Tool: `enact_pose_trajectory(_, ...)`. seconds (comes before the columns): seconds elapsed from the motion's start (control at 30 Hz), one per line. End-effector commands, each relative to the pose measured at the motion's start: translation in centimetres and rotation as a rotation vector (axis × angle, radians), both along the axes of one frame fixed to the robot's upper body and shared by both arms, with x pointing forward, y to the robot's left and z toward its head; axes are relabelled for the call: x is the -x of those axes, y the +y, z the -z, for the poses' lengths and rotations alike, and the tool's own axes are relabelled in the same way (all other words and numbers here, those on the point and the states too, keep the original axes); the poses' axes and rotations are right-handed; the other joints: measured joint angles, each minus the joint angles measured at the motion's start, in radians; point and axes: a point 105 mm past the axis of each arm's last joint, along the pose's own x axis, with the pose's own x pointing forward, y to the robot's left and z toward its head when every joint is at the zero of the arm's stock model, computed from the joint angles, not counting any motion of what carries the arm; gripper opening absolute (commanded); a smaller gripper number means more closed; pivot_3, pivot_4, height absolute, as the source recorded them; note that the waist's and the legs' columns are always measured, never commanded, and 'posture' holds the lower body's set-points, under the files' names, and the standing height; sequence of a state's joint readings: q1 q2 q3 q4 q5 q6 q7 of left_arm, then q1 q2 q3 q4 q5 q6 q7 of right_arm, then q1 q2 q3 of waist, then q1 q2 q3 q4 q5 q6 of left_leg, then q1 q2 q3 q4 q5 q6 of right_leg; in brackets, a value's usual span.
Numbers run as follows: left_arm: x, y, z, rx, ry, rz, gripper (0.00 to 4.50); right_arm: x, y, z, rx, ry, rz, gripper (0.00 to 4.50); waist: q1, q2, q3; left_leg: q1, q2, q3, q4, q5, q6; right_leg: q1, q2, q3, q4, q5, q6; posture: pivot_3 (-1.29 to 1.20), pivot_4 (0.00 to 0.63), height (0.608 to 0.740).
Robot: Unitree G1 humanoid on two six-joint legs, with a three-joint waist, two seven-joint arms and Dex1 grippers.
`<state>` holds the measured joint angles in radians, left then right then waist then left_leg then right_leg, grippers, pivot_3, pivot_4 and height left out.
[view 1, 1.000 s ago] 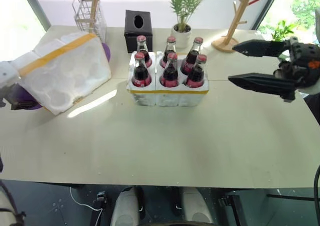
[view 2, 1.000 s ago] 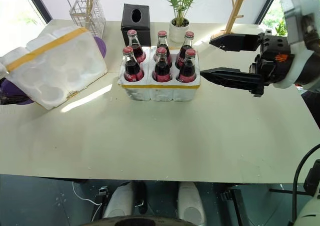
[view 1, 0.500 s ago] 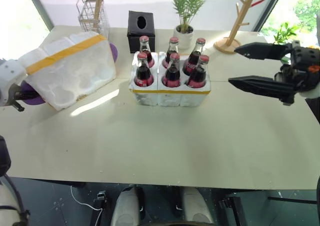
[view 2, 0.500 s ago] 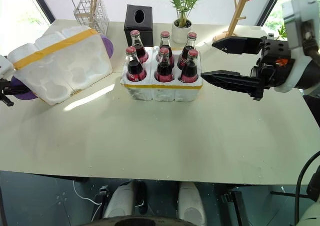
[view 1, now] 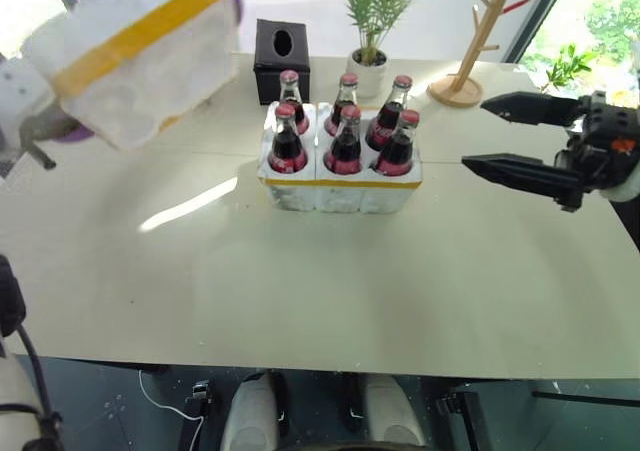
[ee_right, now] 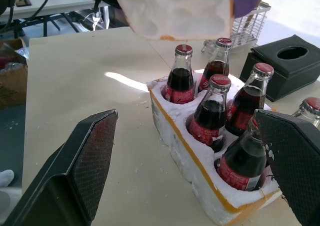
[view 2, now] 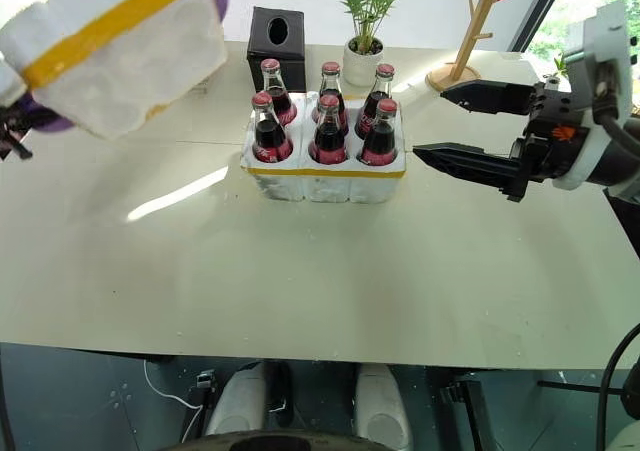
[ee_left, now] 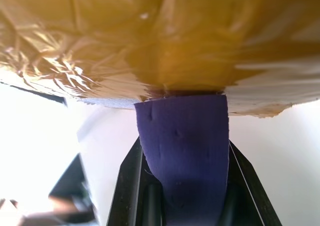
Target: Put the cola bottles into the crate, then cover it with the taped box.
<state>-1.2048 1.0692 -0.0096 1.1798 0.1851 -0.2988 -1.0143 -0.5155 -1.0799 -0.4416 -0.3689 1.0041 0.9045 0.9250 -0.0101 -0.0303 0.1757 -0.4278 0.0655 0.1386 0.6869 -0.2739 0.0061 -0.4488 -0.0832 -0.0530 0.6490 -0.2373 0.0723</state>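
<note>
All six cola bottles (view 1: 343, 131) stand in the holes of the crate (view 1: 340, 186), so the first part of the job looks done. The step in hand is the cover. The crate sits on the bench (view 1: 330, 281), and it is the thing to place everything else by. The taped box (view 1: 135, 56) is up in the air, well to the left of the crate and higher than the bottle caps, not touching the bench. It is tilted, with a yellow tape stripe across it. The left gripper (ee_left: 182, 206) has its fingers shut tight on a purple strap (ee_left: 182, 151) that is fixed to the box, and the box hangs from that hold. The right gripper (view 1: 520, 136) hovers just to the right of the crate, near it but not touching. Its fingers are wide open and hold nothing. Behind the crate stand a black tissue box (view 1: 279, 59) and a potted plant (view 1: 370, 31). Next, I think the box must travel to the right until it is over the crate. It must turn so its hollow side faces down and lines up with the six caps. Then it can go down slowly. The open right fingers may need to steady the crate or guide the box edge.
</note>
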Motion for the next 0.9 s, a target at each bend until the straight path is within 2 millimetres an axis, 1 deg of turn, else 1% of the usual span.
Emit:
enact_pose_trajectory(0.03, 0.3, -2.5, -5.8, -0.067, -0.229, 0.088, 0.32, 0.5, -0.2, -1.2, -0.008, -0.074, 0.008, 4.50, 0.000, 0.000, 0.000, 0.000, 0.000, 0.000, 0.000, 0.000, 0.000, 0.000, 0.000, 0.000, 0.000, 0.000, 0.000, 0.00, 0.150, 0.740)
enact_pose_trajectory(0.1, 0.4, -3.6, -7.1, -0.102, -0.292, 0.114, 0.32, 0.5, -0.2, -1.1, -0.010, -0.075, 0.009, 4.50, -0.001, 0.000, 0.000, 0.000, 0.000, 0.000, 0.000, 0.000, 0.000, 0.000, 0.000, 0.000, 0.001, 0.000, 0.000, 0.00, 0.150, 0.740)
enact_pose_trajectory(0.2, 0.3, -7.6, -11.2, -0.125, -0.499, 0.178, 0.32, 0.3, -0.3, -1.3, -0.020, -0.078, 0.012, 4.50, 0.001, 0.000, 0.000, 0.001, 0.000, -0.001, 0.000, 0.000, 0.000, 0.000, 0.001, 0.000, 0.001, 0.000, 0.000, 0.00, 0.150, 0.740)
enact_pose_trajectory(0.23, 0.2, -9.0, -12.1, -0.134, -0.558, 0.194, 0.32, 0.2, -0.3, -1.3, -0.022, -0.078, 0.014, 4.50, 0.004, 0.000, 0.000, 0.000, 0.000, -0.001, 0.001, 0.000, 0.000, 0.001, 0.001, 0.000, 0.001, 0.000, 0.000, 0.00, 0.150, 0.740)
enact_pose_trajectory(0.3, 0.0, -12.2, -12.4, -0.192, -0.622, 0.258, 0.32, 0.1, -0.4, -1.3, -0.024, -0.075, 0.014, 4.50, 0.007, 0.000, 0.000, 0.000, 0.000, -0.002, 0.003, 0.000, 0.000, 0.002, 0.001, 0.000, 0.001, 0.000, 0.001, 0.00, 0.150, 0.740)
enact_pose_trajectory(0.37, -0.3, -15.3, -11.5, -0.273, -0.647, 0.325, 0.32, 0.2, -0.5, -1.1, -0.029, -0.065, 0.018, 4.50, 0.008, 0.000, 0.000, 0.000, 0.000, -0.002, 0.005, -0.001, 0.002, 0.004, 0.001, 0.000, 0.000, 0.000, 0.002, 0.00, 0.150, 0.740)
enact_pose_trajectory(0.47, -0.5, -17.7, -9.8, -0.401, -0.668, 0.365, 0.32, 0.1, -0.8, -0.8, -0.031, -0.056, 0.039, 4.50, 0.010, 0.000, 0.000, 0.001, 0.000, -0.002, 0.009, -0.002, 0.004, 0.006, 0.001, 0.000, 0.001, 0.000, 0.002, 0.00, 0.150, 0.740)
enact_pose_trajectory(0.53, -0.8, -18.5, -8.3, -0.476, -0.663, 0.379, 0.32, 0.2, -1.0, -0.7, -0.030, -0.053, 0.052, 4.50, 0.007, 0.001, 0.000, 0.001, 0.000, -0.002, 0.009, -0.002, 0.004, 0.006, 0.001, 0.000, 0.001, 0.001, 0.002, 0.00, 0.150, 0.740)
enact_pose_trajectory(0.63, -1.2, -19.6, -5.2, -0.602, -0.653, 0.391, 0.32, 0.4, -1.3, -0.4, -0.039, -0.048, 0.073, 4.50, 0.003, 0.001, 0.000, 0.001, 0.001, -0.003, 0.009, -0.002, 0.004, 0.006, 0.002, 0.000, 0.002, 0.000, 0.002, 0.00, 0.150, 0.740)
enact_pose_trajectory(0.73, -1.5, -20.4, -2.9, -0.690, -0.660, 0.402, 0.32, 0.6, -1.6, -0.4, -0.052, -0.045, 0.089, 4.50, 0.003, 0.001, 0.000, 0.001, 0.001, -0.003, 0.009, -0.002, 0.004, 0.006, 0.002, 0.000, 0.001, 0.000, 0.002, 0.00, 0.150, 0.740)
enact_pose_trajectory(0.77, -1.6, -20.9, -2.4, -0.691, -0.663, 0.413, 0.32, 0.7, -1.6, -0.4, -0.054, -0.045, 0.093, 4.50, 0.003, 0.001, 0.000, 0.001, 0.001, -0.003, 0.010, -0.002, 0.004, 0.006, 0.002, 0.000, 0.001, 0.000, 0.002, 0.00, 0.150, 0.740)
enact_pose_trajectory(0.83, -1.5, -21.6, -1.8, -0.684, -0.678, 0.425, 0.32, 0.8, -1.7, -0.3, -0.057, -0.044, 0.100, 4.50, 0.005, 0.001, 0.000, 0.001, 0.001, -0.003, 0.010, -0.002, 0.004, 0.006, 0.002, 0.000, 0.001, 0.000, 0.002, 0.00, 0.150, 0.740)
enact_pose_trajectory(0.9, -1.3, -22.3, -1.2, -0.723, -0.702, 0.450, 0.32, 0.7, -1.8, -0.3, -0.061, -0.043, 0.111, 4.50, 0.009, 0.001, 0.000, 0.001, 0.001, -0.003, 0.010, -0.002, 0.004, 0.006, 0.002, 0.000, 0.001, 0.001, 0.002, 0.00, 0.150, 0.740)
